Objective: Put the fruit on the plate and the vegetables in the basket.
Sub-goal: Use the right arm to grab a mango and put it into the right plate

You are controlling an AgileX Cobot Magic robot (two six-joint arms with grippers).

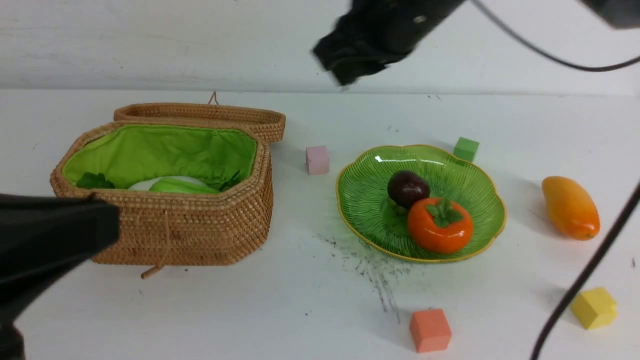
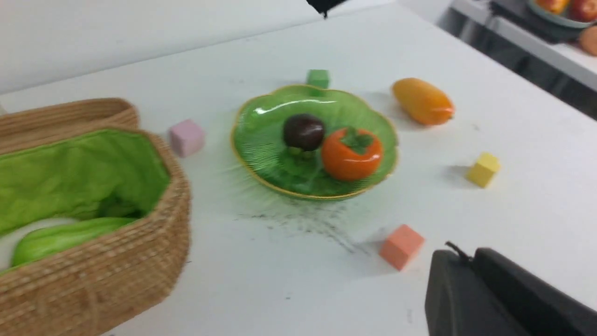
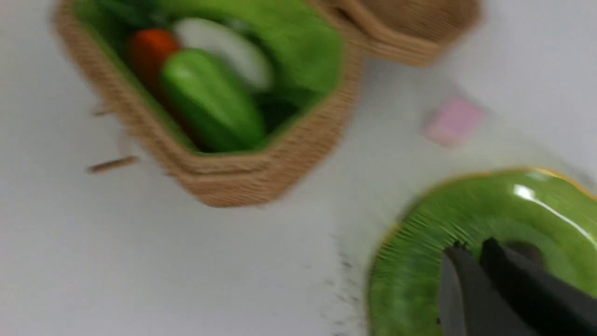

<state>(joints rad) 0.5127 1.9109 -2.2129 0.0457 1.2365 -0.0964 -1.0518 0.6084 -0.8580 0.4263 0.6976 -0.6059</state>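
The large octagonal tan wicker basket (image 1: pixel 200 235) with bright green cloth lining stands open in the left half of the front view. The left claw (image 2: pixel 459 254), clenched on nothing, hangs just before it at lower left. Inside lie the pale green bumpy gourd (image 1: pixel 182 186), the long white radish (image 1: pixel 145 184) and, in the blurred right wrist view, what looks like the orange carrot (image 3: pixel 149 46). The wide ribbed translucent green glass plate (image 1: pixel 365 165) with a gold rim sits right of centre. The right claw (image 1: pixel 345 75), pinched shut and empty, hovers above it at top centre. The oblong yellow-orange mango (image 1: pixel 570 207) lies on the white table (image 1: pixel 300 300) near the right edge, apart from the plate and from both claws. On the plate, the squat orange persimmon (image 1: pixel 440 227) touches the small dark purple ball (image 1: pixel 407 188).
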